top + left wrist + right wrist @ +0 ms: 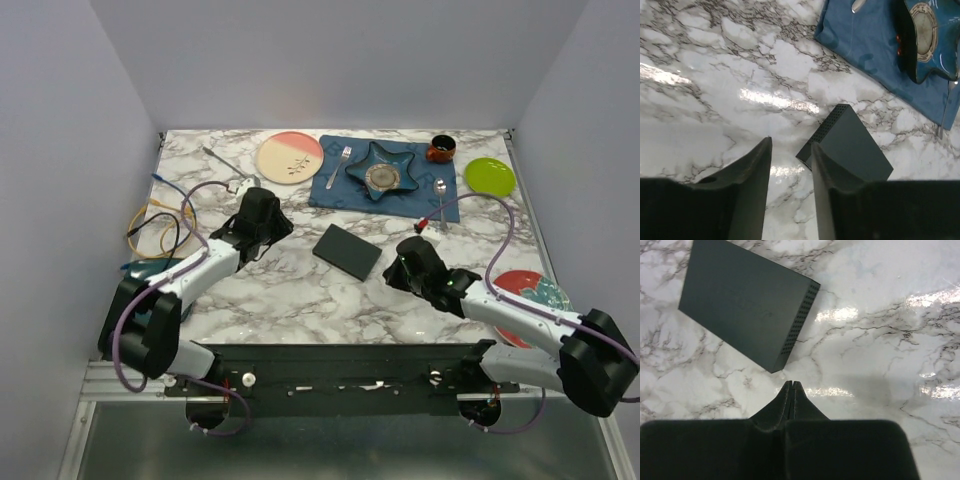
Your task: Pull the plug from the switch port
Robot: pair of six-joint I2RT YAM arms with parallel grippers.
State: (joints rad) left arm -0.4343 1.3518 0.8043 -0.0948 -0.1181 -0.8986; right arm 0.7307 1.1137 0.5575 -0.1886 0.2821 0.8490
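Observation:
The switch (pixel 346 251) is a flat matte-black box lying at an angle mid-table. It also shows in the left wrist view (pixel 852 147) and in the right wrist view (pixel 742 300), with a perforated side facing the camera. No plug or cable shows in its visible sides. My left gripper (pixel 280 226) is open and empty just left of the switch, its fingers (pixel 757 165) apart near the switch's corner. My right gripper (pixel 390 274) is shut and empty, its tips (pixel 791 385) just short of the switch's near corner. A bundle of loose cables (pixel 160 215) lies at the far left.
A dark blue placemat (pixel 330 188) at the back holds a star-shaped dish (pixel 383 170), a red cup, a fork and a spoon. A pink plate (pixel 290 157) and a green plate (pixel 490 177) stand around it. A red and teal plate (pixel 530 290) lies at the right.

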